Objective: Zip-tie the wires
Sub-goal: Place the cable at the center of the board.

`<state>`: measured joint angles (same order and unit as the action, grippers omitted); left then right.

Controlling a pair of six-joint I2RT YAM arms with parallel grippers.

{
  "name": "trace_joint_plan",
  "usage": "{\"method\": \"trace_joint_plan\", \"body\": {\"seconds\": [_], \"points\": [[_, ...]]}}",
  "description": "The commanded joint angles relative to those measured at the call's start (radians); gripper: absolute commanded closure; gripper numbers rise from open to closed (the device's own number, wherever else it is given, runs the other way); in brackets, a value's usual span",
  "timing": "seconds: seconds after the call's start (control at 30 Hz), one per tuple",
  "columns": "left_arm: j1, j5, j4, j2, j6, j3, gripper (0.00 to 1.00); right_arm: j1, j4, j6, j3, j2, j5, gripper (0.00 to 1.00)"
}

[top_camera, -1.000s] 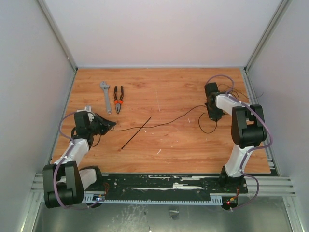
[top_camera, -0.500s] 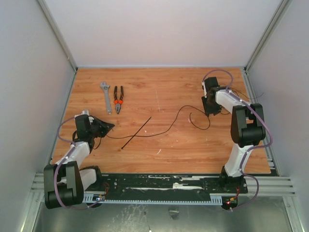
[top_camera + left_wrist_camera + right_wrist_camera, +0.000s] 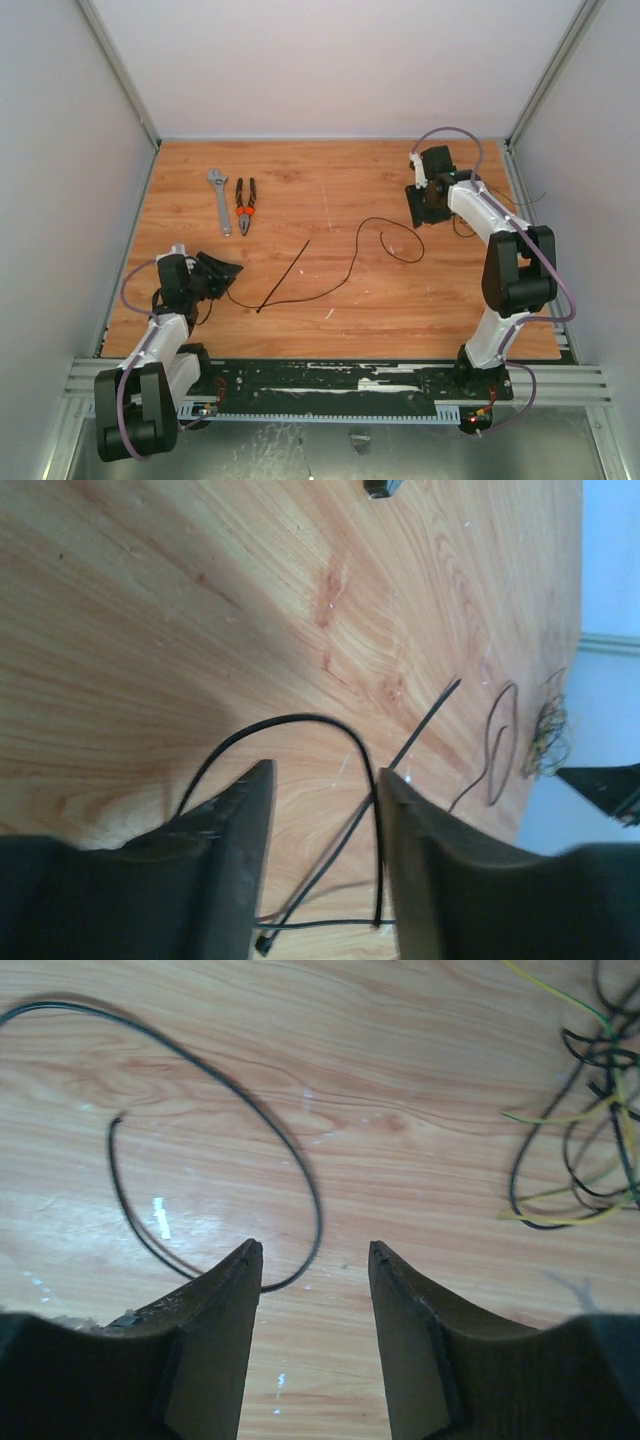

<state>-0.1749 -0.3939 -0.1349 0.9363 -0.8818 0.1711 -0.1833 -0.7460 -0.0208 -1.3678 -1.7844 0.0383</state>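
Table [image 3: 330,175]: wood top carrying every part of the task.

Right gripper [image 3: 417,212]: has swung toward the far edge over the last second. Its jaws stand apart in the wrist view, with part of the long strand's curve showing between them. It holds nothing.

Left gripper [image 3: 222,272]: has drawn back toward its own base. Its jaws are also apart. A loop of wire arcs between the fingers [image 3: 235,830], and whether the loop is caught on them cannot be told.

Long strand [image 3: 300,1155]: earlier stretched nearly straight between the two grippers, it now lies slack. It curls across mid-table, with its free end lying loose ahead of the right gripper. The stretch has been given up, so nothing is yet gathered for tying.

Zip tie [image 3: 283,276]: lies flat and diagonal at mid-table, crossed by the long strand near its lower end. It is unthreaded and not gripped.

Tangle [image 3: 590,1110]: black and yellow loops beside the right gripper, well apart from the zip tie.

Wrench [image 3: 219,203] and pliers [image 3: 245,207]: side by side at far left, unmoved.
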Motion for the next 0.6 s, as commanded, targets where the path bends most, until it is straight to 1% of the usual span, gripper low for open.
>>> {"method": "trace_joint_plan", "body": {"seconds": [0.0, 0.07, 0.2, 0.33, 0.47, 0.57], "points": [[-0.006, 0.023, 0.0, -0.012, 0.009, 0.039, 0.43, -0.039, 0.026, -0.008, -0.021, 0.029, -0.063, 0.5], [-0.006, 0.054, 0.022, 0.006, 0.024, 0.078, 0.35, -0.043, 0.025, -0.01, -0.022, 0.029, -0.054, 0.49], [-0.007, 0.087, 0.037, 0.043, 0.027, 0.149, 0.25, -0.044, 0.024, -0.011, -0.036, 0.04, -0.028, 0.46], [-0.006, 0.059, -0.001, 0.104, -0.016, 0.195, 0.2, -0.045, 0.041, -0.017, -0.06, 0.048, 0.004, 0.43], [-0.006, 0.031, -0.021, 0.123, -0.018, 0.229, 0.18, -0.044, 0.085, -0.028, -0.073, 0.052, -0.022, 0.37], [0.0, 0.03, 0.05, 0.114, 0.043, 0.267, 0.12, -0.044, 0.099, -0.034, -0.081, 0.048, -0.037, 0.33]]}}
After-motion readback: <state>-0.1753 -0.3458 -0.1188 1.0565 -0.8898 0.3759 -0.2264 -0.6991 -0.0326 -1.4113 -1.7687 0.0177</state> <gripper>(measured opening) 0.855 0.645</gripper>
